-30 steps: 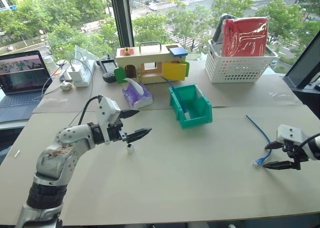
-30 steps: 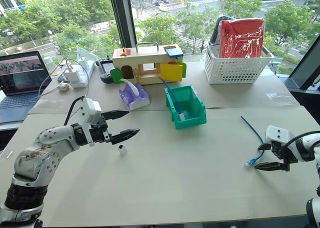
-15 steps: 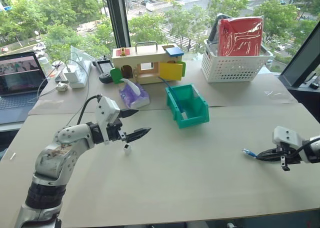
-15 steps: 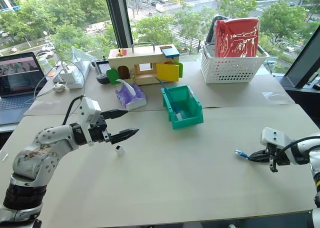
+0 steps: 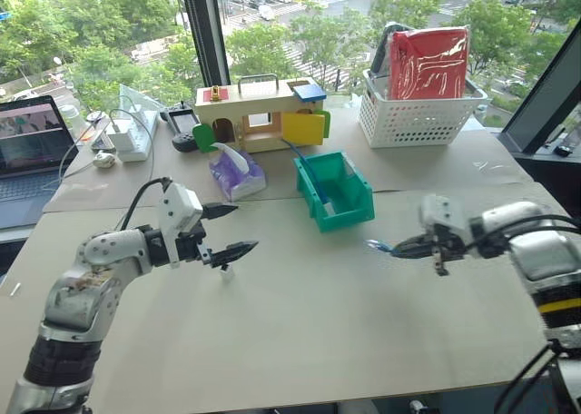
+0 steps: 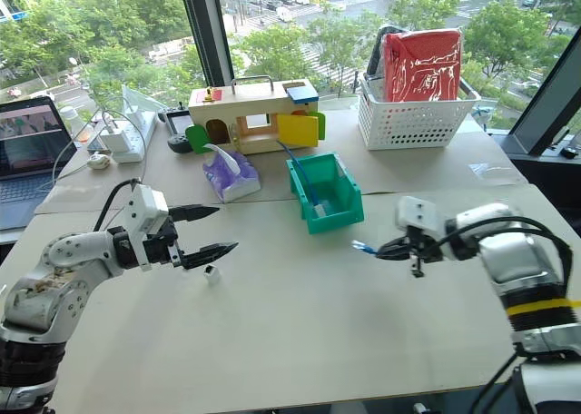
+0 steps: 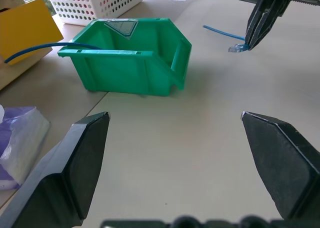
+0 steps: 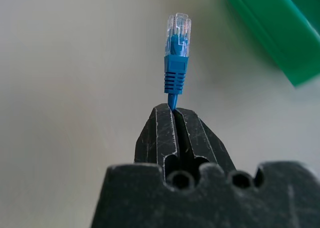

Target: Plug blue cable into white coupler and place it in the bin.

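Over the table in the head view, our right gripper (image 5: 406, 248) pinches the blue cable (image 5: 379, 246) near the bin (image 5: 334, 191); our left gripper (image 5: 231, 231) spreads above the white coupler (image 5: 225, 271). Right wrist view: fingertips (image 8: 192, 136) clamp behind the clear plug.

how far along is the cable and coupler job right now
Done: the right gripper is shut on the blue cable just behind its clear plug and holds it above the table. In hand: the left gripper is open just above the white coupler, which lies on the table, not yet gripped. Left: pick up the coupler, plug the cable in, and put them in the bin.
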`<state>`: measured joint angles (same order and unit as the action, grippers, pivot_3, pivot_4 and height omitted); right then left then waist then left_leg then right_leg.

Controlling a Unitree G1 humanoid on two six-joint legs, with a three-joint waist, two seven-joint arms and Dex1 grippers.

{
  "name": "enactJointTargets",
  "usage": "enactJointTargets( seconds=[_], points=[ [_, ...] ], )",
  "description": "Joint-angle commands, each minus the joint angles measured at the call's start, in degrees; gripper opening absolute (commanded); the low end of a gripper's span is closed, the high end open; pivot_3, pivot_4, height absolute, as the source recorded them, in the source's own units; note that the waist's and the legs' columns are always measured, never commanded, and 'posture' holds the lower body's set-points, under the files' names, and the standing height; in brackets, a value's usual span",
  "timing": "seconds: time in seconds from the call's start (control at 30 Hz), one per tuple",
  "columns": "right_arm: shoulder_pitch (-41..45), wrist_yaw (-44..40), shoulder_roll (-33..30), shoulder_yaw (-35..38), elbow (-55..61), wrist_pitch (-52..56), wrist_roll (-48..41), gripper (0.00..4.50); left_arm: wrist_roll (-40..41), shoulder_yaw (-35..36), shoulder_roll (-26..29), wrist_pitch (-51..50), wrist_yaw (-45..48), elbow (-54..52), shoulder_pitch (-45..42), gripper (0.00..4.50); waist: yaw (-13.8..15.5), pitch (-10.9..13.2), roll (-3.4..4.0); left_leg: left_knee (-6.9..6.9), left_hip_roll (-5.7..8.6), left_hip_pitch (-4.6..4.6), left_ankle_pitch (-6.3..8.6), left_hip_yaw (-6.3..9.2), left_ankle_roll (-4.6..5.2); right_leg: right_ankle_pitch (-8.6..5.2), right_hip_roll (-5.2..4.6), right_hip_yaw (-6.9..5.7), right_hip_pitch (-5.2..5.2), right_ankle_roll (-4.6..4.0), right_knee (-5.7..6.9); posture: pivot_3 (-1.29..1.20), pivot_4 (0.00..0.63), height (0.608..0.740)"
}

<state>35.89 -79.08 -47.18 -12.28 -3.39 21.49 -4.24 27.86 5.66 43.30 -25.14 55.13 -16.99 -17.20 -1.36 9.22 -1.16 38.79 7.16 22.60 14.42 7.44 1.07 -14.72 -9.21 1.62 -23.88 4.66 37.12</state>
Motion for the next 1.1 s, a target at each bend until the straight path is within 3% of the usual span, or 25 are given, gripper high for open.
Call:
enactJointTargets(
  seconds=[0.03,0.13,0.37,0.57,0.73,1.0,1.1],
  points=[
    [0.1,1.7,2.0,-4.3,6.1,2.9,1.7,0.08,-1.5,0.2,1.9,2.0,1.1,-2.0,0.2,4.5,0.7,0.0,0.0,0.07,0.01,0.17,0.0,-0.01,0.0,0.0,-0.01,0.02,-0.17,0.0,0.04,0.0,0.15,0.74],
    [-0.2,2.8,4.2,-8.0,8.0,2.9,3.4,0.08,-2.4,-1.1,3.7,0.6,1.3,-3.9,0.0,4.5,1.2,0.0,0.0,0.3,0.06,0.61,0.0,0.01,0.0,0.05,-0.05,-0.04,-0.5,0.04,0.07,0.0,0.15,0.74],
    [-1.7,4.9,6.8,-12.6,8.4,0.7,5.8,0.08,0.5,-3.7,5.3,-4.2,3.8,-8.4,-0.1,4.5,0.7,0.0,0.0,0.27,0.03,0.57,-0.01,0.01,0.0,0.11,0.01,-0.04,-0.47,0.03,0.05,0.0,0.15,0.74],
    [-1.3,6.5,9.2,-13.8,8.2,2.0,6.7,0.08,-3.0,-9.9,2.8,-5.3,2.3,-7.2,-4.6,4.5,0.4,0.0,-0.01,0.19,-0.04,0.37,-0.02,-0.03,-0.03,0.15,0.1,-0.02,-0.37,-0.04,0.09,0.0,0.15,0.74],
    [-1.3,7.2,9.2,-11.8,10.5,4.2,5.3,1.55,-5.8,-13.0,3.3,-6.0,2.3,-7.1,-6.5,4.5,0.1,0.0,-0.01,0.18,-0.07,0.31,-0.03,-0.09,-0.04,0.18,0.14,0.03,-0.37,-0.09,0.1,0.0,0.15,0.74],
    [-1.4,9.8,7.2,-3.2,18.6,8.1,-0.3,4.31,-7.8,-18.9,1.0,-5.3,6.3,-2.3,-11.7,4.5,0.8,0.0,-0.02,0.23,-0.02,0.42,-0.03,-0.1,-0.03,0.21,0.1,0.04,-0.42,-0.04,0.07,0.0,0.15,0.74],
    [-0.7,13.6,8.8,4.4,22.7,15.5,-6.4,4.44,-10.7,-24.9,-1.3,-5.4,8.7,0.7,-15.5,4.5,0.7,0.0,-0.03,0.23,-0.01,0.43,-0.03,-0.09,-0.03,0.21,0.09,0.02,-0.42,-0.04,0.09,0.0,0.15,0.74]
  ],
)
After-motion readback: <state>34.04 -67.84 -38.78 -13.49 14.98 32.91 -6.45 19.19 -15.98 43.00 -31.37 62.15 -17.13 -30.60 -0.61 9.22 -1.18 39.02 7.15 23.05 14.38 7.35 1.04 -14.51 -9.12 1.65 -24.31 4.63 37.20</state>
